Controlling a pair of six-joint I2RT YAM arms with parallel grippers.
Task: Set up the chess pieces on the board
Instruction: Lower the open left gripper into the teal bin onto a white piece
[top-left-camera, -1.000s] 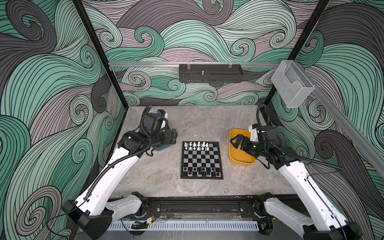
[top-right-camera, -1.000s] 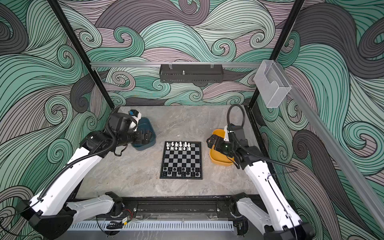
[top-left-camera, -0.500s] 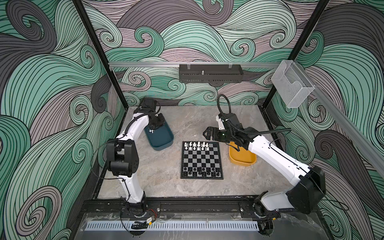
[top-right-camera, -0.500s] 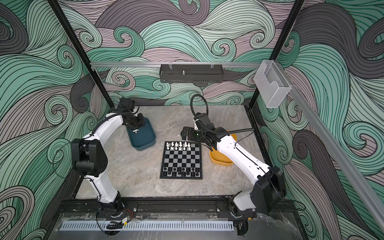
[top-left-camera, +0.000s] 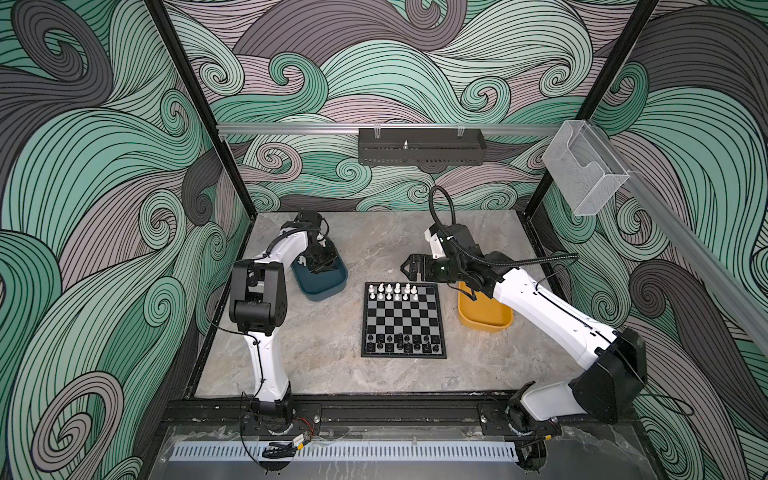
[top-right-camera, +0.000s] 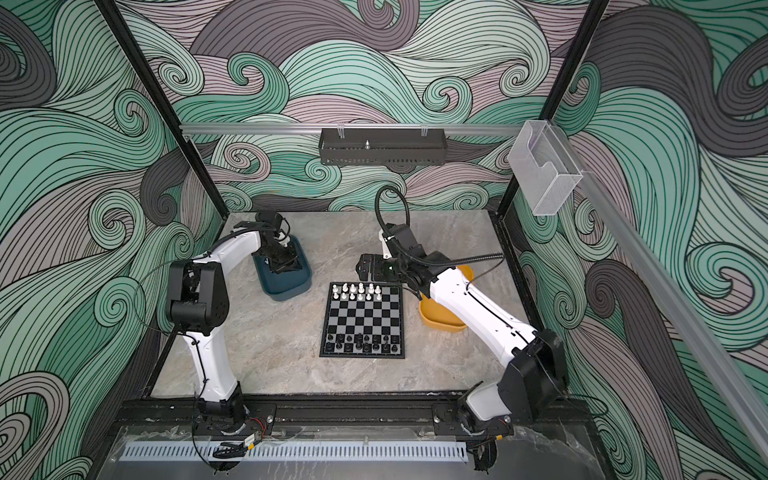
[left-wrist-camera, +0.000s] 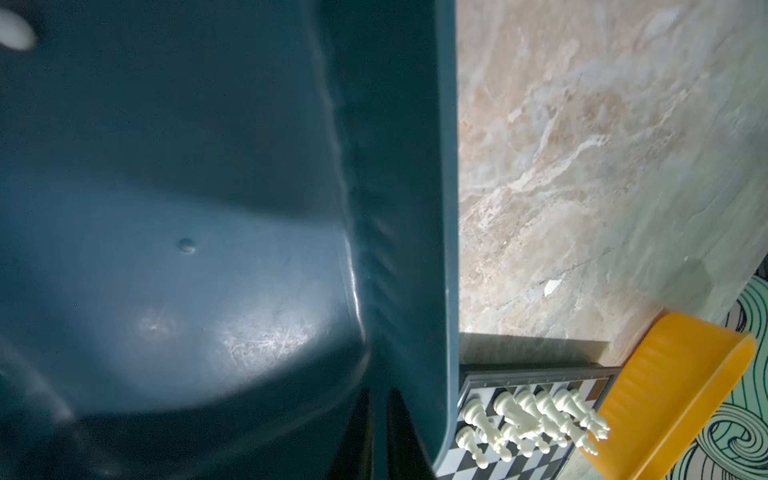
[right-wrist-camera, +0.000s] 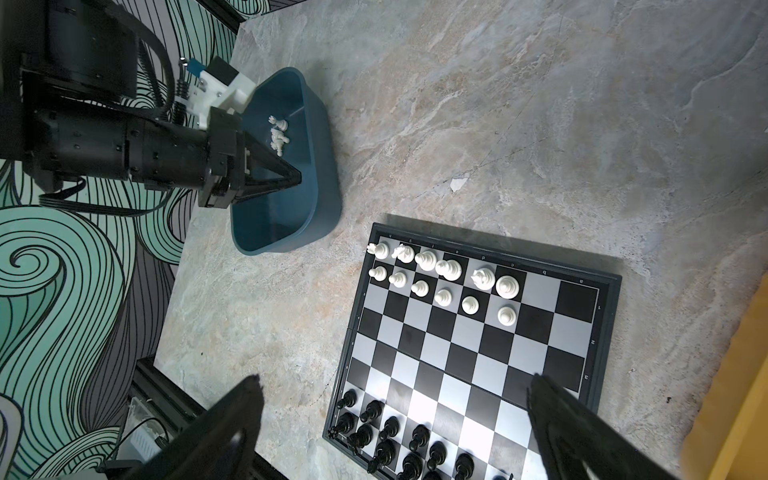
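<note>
In a top view one board (top-left-camera: 404, 309), black and silver-grey checks inside a thin black border, is lying flat mid-table between two trays, the teal tray (top-left-camera: 328, 291) and the yellow tray (top-left-camera: 484, 324). White chess pieces (top-left-camera: 392, 291) are standing on its two far rows and black chess pieces (top-left-camera: 401, 343) on its two near rows; the black ones are too small to count. The left gripper (top-left-camera: 322, 268) is dipping into the teal tray. The right gripper (top-left-camera: 409, 268) is hovering by the board's far edge.

The left wrist view is looking along the teal tray's wall (left-wrist-camera: 395, 166), with the claw's tips nearly meeting.

The right wrist view is showing twelve white chess pieces (right-wrist-camera: 443, 286) upright, six per row, and a small loose heap (right-wrist-camera: 278, 137) lying in the teal tray. The left gripper (right-wrist-camera: 297, 180) is pinching its tips together; whether a piece is caught there cannot be told. The right gripper (right-wrist-camera: 395, 378) is gaping wide, gripping nothing.
</note>
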